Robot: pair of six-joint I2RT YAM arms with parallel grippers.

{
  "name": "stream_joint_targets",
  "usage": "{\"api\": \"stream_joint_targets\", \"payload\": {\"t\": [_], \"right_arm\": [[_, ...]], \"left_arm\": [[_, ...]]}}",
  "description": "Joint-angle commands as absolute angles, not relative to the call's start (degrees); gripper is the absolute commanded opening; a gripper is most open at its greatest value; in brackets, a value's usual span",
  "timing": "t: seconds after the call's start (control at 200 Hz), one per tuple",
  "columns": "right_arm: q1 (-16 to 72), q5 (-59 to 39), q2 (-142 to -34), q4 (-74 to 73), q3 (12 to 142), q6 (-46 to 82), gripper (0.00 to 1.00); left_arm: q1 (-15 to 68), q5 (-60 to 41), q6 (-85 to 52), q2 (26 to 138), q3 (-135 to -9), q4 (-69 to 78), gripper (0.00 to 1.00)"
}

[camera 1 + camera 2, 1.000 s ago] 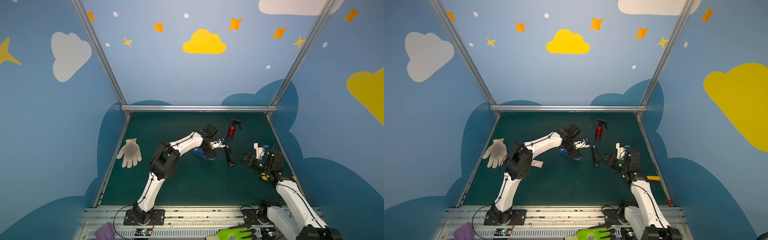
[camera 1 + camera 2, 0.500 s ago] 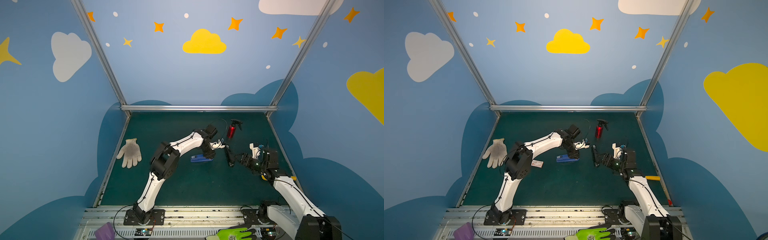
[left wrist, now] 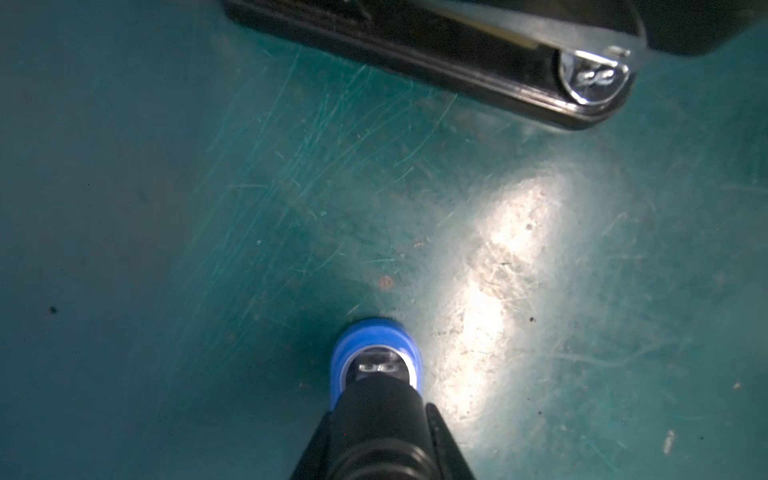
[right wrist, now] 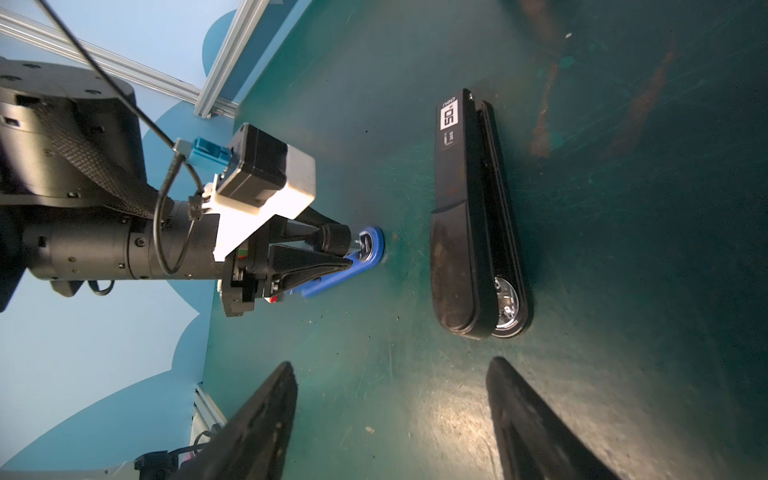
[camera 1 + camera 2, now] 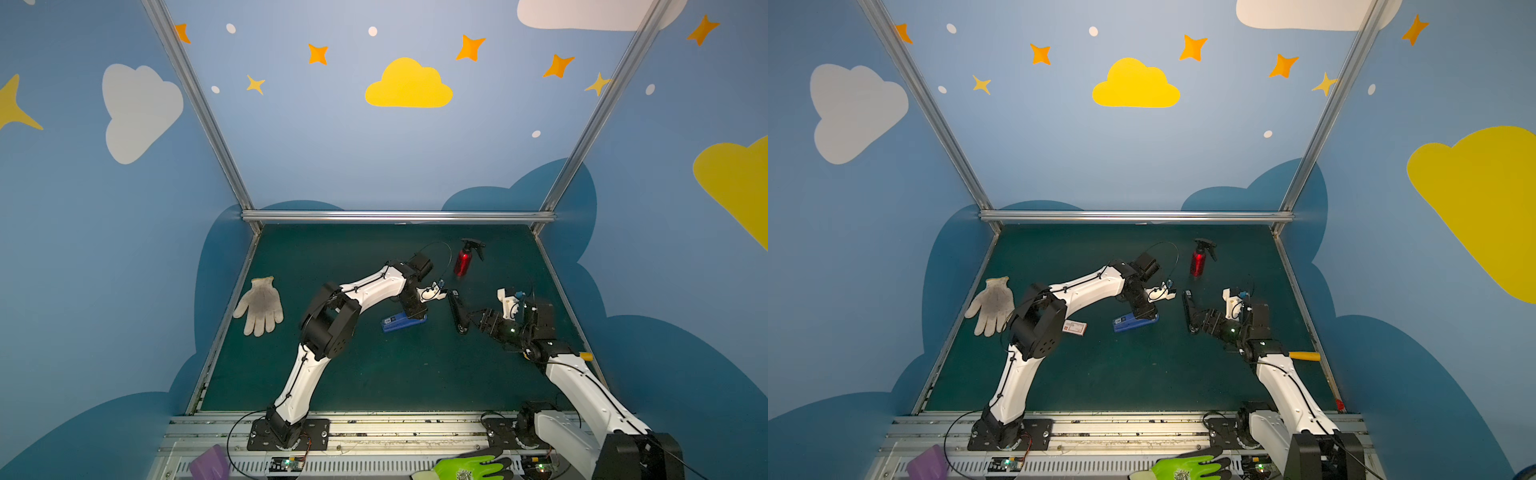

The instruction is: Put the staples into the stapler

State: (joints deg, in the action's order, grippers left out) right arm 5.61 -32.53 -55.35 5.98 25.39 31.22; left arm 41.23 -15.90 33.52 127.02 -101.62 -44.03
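Staples box [image 5: 1074, 327] sits on the bench [image 5: 1121, 374], 9 o'clock of the blue stapler [image 5: 1136, 322]: probably light, crushable card, best pinched by its long edges. My left hand [image 4: 345, 249] straddles that stapler's nose, whether clenched I cannot tell; my right hand [image 4: 392, 370] gapes empty before the black stapler [image 4: 473, 232].

Both top views look down from high above the near edge of the surface [image 5: 374, 374], facing the far wall [image 5: 395, 158]. They sit far enough back to hold the whole surface, and they share nearly everything. The left wrist camera looks straight down from very close at the blue stapler [image 3: 374, 332] tip and one end of the black stapler [image 3: 415, 54]. The right wrist camera, low and near, faces across the surface at the same two staplers and the left arm [image 4: 83, 245].
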Motion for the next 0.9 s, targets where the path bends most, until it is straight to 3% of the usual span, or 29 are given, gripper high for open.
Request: {"api": "stream_joint_targets", "payload": {"t": [0.0, 0.155, 0.32, 0.536, 0.771, 0.896], "right_arm": [[7.8, -30.7, -55.3, 5.3, 25.4, 30.5, 0.68], [10.8, -31.2, -59.8, 1.3, 25.9, 32.4, 0.58], [14.2, -33.3, -68.6, -4.0, 28.7, 35.9, 0.43], [19.4, -39.0, -85.5, 1.6, 43.8, 36.8, 0.3], [23.7, -42.0, -97.3, -4.8, 51.0, 41.2, 0.36], [25.1, -45.3, -103.0, -8.3, 54.3, 43.8, 0.29]], "left_arm": [[41.0, -15.5, 31.6, 124.5, -101.1, -45.2, 0.17], [40.5, -13.4, 28.2, 120.9, -96.1, -41.2, 0.04], [39.7, -12.5, 23.3, 113.8, -87.5, -33.4, 0.04], [38.9, -9.5, 19.9, 105.7, -78.0, -25.6, 0.04], [38.2, -8.0, 18.6, 100.1, -72.1, -23.0, 0.04], [37.8, -8.3, 18.3, 98.3, -71.0, -22.8, 0.04]]}}
